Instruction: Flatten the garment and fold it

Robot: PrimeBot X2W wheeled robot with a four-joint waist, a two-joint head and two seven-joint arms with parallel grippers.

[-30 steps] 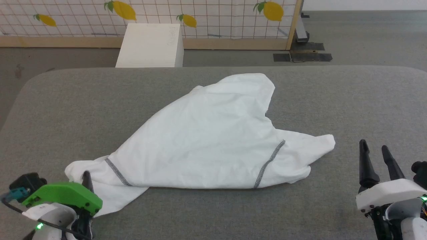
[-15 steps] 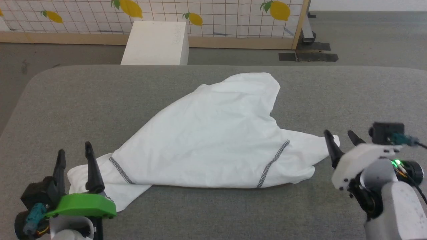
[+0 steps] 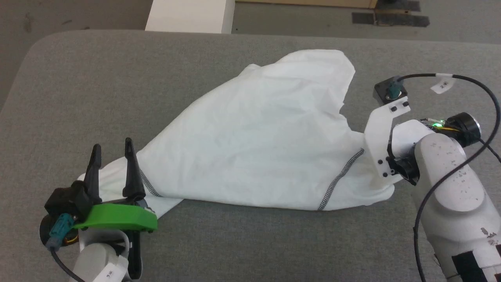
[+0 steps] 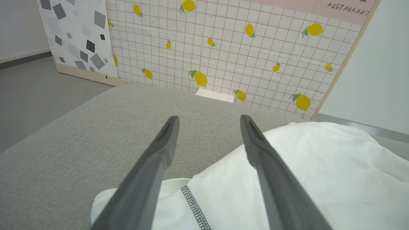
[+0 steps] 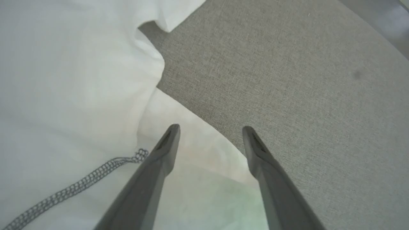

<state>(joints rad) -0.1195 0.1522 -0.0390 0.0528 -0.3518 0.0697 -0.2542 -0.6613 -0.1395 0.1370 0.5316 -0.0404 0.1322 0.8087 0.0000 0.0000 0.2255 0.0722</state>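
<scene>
The garment is a white shirt lying crumpled and partly spread across the grey table, with dark zigzag seams near both sleeve ends. My left gripper stands open at the left sleeve end, fingers pointing up the head view. In the left wrist view it holds nothing, and the sleeve seam lies between and under its fingers. My right wrist hangs over the right sleeve end, hiding the fingers there. In the right wrist view the right gripper is open just above the sleeve's edge.
A white box stands on the floor beyond the table's far edge. Bare grey table surface lies to the left of the garment, in front of it, and to the right. A lemon-patterned partition stands behind the table.
The head camera has tilted down. My right arm has swung in over the right sleeve end and tipped its fingers downward. My left gripper's fingers have risen a little and spread fully open by the left sleeve.
</scene>
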